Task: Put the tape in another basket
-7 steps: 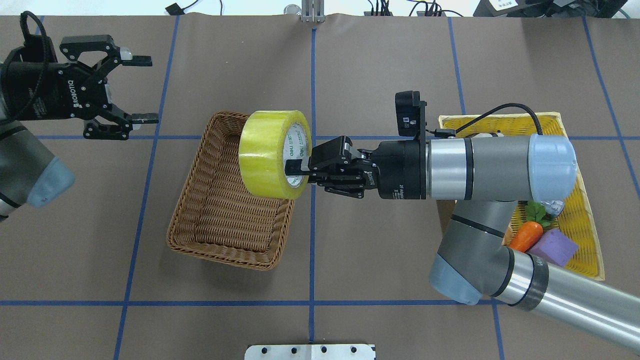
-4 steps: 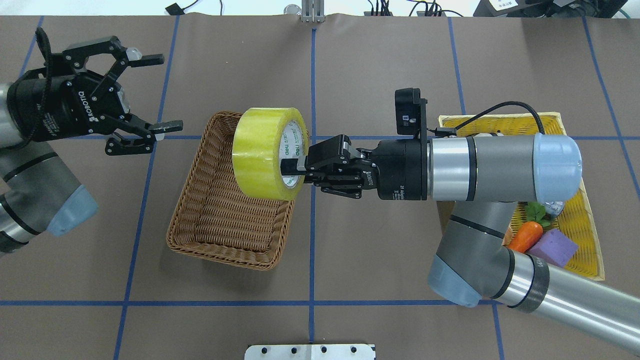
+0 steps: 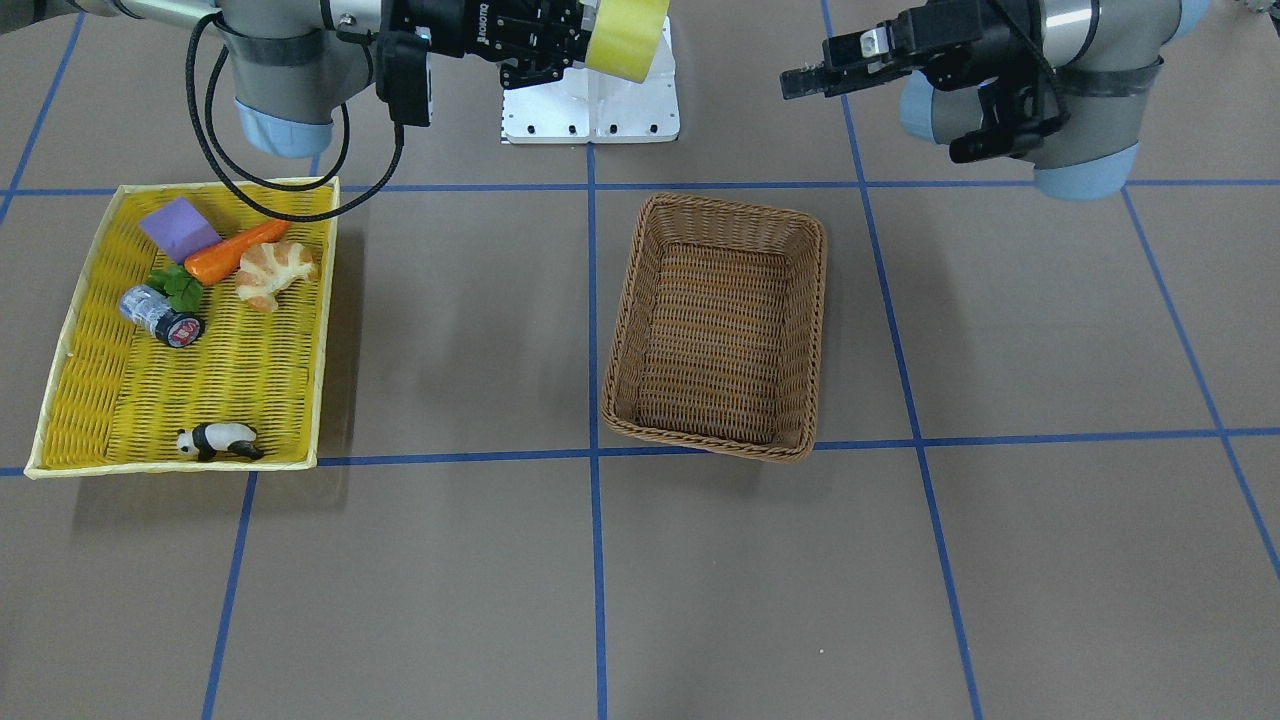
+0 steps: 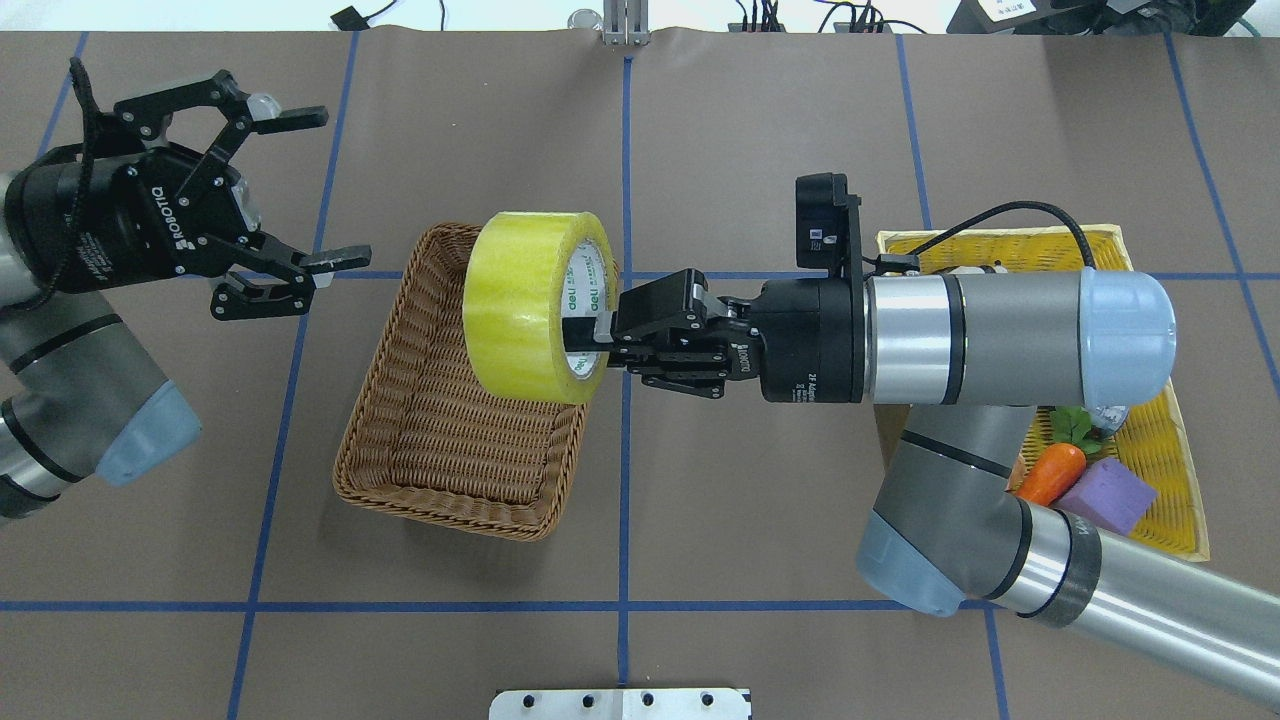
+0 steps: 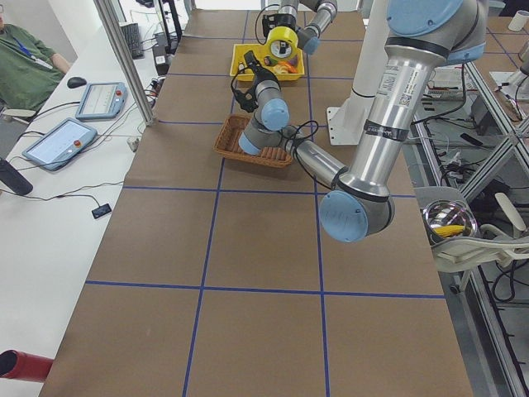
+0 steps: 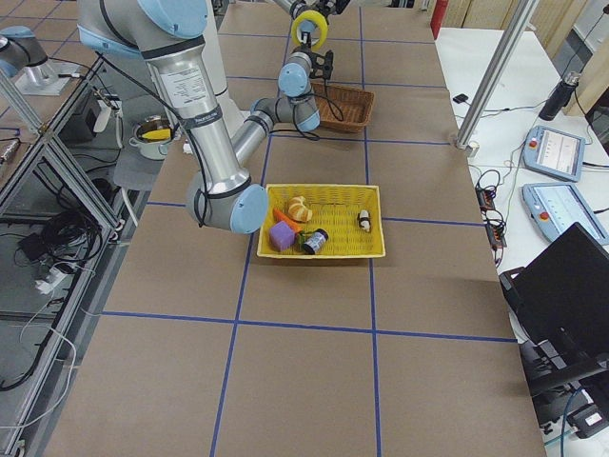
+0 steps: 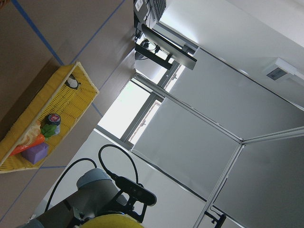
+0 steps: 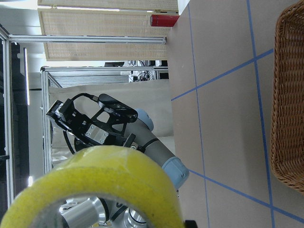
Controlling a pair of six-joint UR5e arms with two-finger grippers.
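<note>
The yellow tape roll (image 4: 535, 305) with its grey-white core hangs high in the air, held on edge by my right gripper (image 4: 590, 342), which is shut on its rim. It shows over the brown wicker basket's (image 4: 440, 470) right side in the overhead view, and at the top of the front view (image 3: 625, 35). The basket (image 3: 720, 320) is empty. My left gripper (image 4: 310, 190) is open and empty, raised left of the basket, fingers pointing toward the tape. The tape fills the bottom of the right wrist view (image 8: 99, 185).
The shallow yellow tray (image 3: 90, 340) holds a purple block (image 3: 178, 228), a carrot (image 3: 235, 252), a bread piece, a small silver-blue jar with dark lid (image 3: 160, 315) and a panda figure (image 3: 220, 440). A white mounting plate (image 3: 590, 100) lies at the robot's base.
My left gripper swung in toward the basket and rotated, staying open. My right gripper raised the tape slightly higher over the basket.
</note>
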